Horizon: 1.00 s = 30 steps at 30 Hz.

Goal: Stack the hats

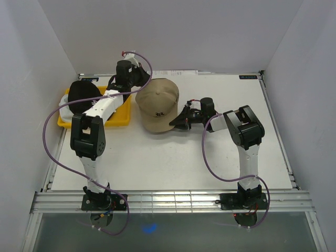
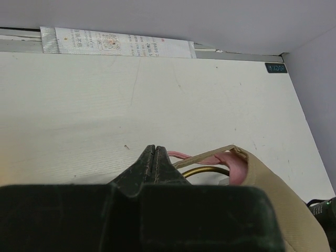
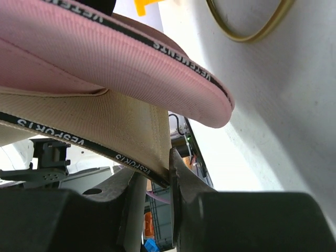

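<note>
A tan hat [image 1: 157, 102] sits in the middle of the table over a pink hat [image 3: 105, 58], whose rim shows beneath it. My right gripper [image 1: 179, 121] is at the tan hat's right edge. In the right wrist view this gripper [image 3: 161, 176] is shut on the black-taped rim of the tan hat [image 3: 105, 121]. My left gripper [image 2: 154, 151] is shut on the back edge of the stacked hats. From above, the left gripper [image 1: 139, 79] is behind the tan hat. A black hat [image 1: 81, 93] lies in the tray.
A yellow tray [image 1: 121, 119] stands at the back left, with something white under the black hat. A gold wire stand [image 2: 202, 170] shows under the stacked hats. A printed paper strip [image 2: 115, 42] lies along the table's back edge. White walls enclose three sides.
</note>
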Motion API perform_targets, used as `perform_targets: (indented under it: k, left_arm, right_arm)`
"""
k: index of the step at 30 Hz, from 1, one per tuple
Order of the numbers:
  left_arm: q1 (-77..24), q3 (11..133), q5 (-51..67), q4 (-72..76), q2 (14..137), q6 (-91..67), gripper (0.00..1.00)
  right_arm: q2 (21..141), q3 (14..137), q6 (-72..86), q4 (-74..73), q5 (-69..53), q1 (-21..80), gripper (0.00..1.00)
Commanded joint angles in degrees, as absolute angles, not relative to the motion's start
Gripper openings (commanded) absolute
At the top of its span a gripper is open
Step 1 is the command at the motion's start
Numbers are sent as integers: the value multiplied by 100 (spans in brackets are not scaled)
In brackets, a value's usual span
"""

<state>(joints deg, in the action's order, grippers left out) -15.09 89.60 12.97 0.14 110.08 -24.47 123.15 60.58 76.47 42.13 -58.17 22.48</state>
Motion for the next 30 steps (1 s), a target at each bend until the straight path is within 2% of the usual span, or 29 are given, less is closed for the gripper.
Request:
perform_targets:
  k: [1, 4, 11, 14, 20, 30]
  left_arm:
    - [-1679, 8816, 1582, -1037, 11268, -2338, 0]
    - [-1679, 8816, 1529, -1063, 11268, -2347, 0]
    - [-1679, 8877, 1292, -1195, 11197, -2355, 0]
    - [-1679, 8956, 1204, -1292, 11197, -2338, 0]
    - [-1652, 9202, 1011, -1529, 11180, -2320, 0]
    - [-1109, 9782, 1054, -1907, 10978, -2425, 0]
  right_arm:
    - [12595, 6222, 7779, 3244, -4922, 2153, 14]
    - [12577, 6293, 7656, 3103, -4878, 2153, 23]
    - [12384, 6276, 7550, 3129, -4904, 2153, 50]
    - [12226, 6223, 7532, 3129, -4913, 2145, 57]
    - [11883, 6030, 7471, 3103, -4904, 2145, 64]
    - [11119, 5739, 7146, 2822, -4860, 2136, 67]
